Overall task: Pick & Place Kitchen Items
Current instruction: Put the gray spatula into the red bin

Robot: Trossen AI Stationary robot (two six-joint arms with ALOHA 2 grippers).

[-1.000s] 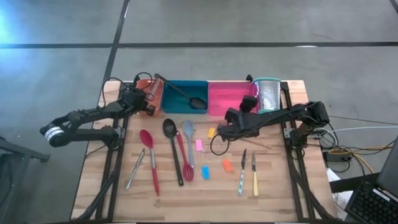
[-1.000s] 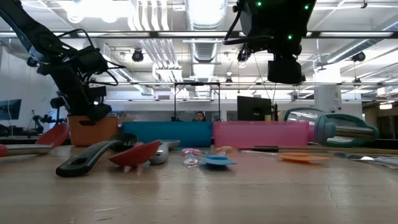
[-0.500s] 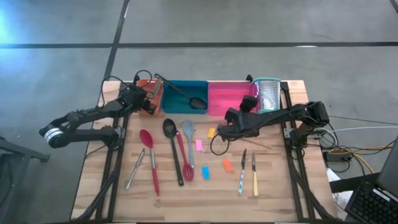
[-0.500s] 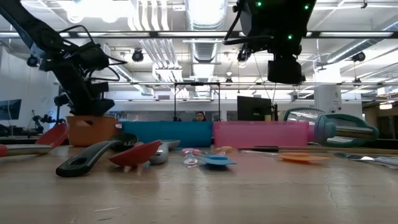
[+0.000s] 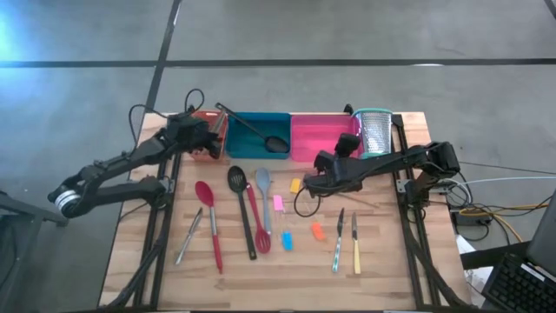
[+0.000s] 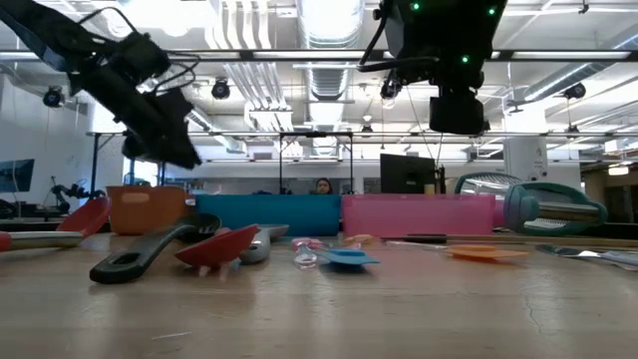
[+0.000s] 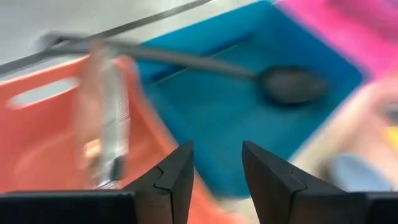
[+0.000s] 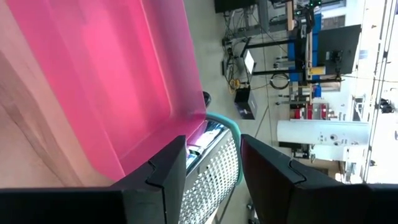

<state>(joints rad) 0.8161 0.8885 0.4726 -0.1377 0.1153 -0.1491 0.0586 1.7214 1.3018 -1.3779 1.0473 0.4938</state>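
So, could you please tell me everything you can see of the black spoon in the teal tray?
The black spoon looks like dark matte plastic, with a thin straight handle and an oval bowl. Its bowl lies inside the teal tray, near the wall next to the pink tray. The handle slants up over the teal tray's far left corner and sticks out past it. No pincer touches it; the left wrist view shows it too, but blurred.

Even overhead light, soft shadows. Low view: ceiling lamps (image 6: 329, 20) glare at 12 o'clock, foreground table (image 6: 319, 309) soft. Left wrist view heavily motion-blurred; orange tray (image 7: 43, 143) smeared. Right wrist view sharp.
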